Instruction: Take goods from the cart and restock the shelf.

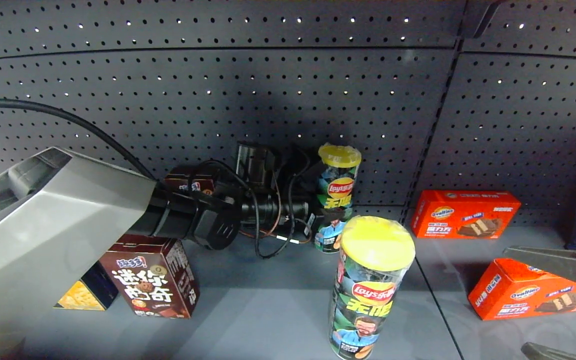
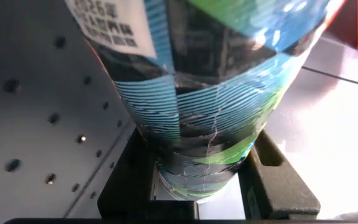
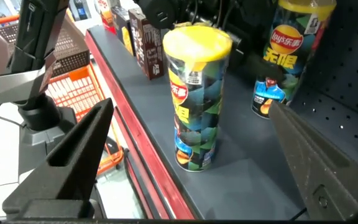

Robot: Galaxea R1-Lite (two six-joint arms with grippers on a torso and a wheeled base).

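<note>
The left pincer (image 2: 201, 190) reaches to the rear of the shelf (image 1: 268, 310) and is closed on the back can (image 1: 337, 197). It grips low on the body, and the can stands upright close to the pegboard (image 1: 218, 100). The right pincer (image 3: 191, 107) hangs wide open and holds nothing, well to the right of the front can (image 1: 373, 285), which stands upright near the shelf's front edge. Two orange boxes (image 1: 463, 212) lie to the right and a brown box (image 1: 153, 280) stands to the left.

The cans are likely light, stiff tubes with a glossy, somewhat slippery wrap and brittle contents. Being tall and narrow, they would tip easily. The best hold is probably across the body at or below the middle. It should be firm but not crushing, and never on the thin yellow lid.
</note>
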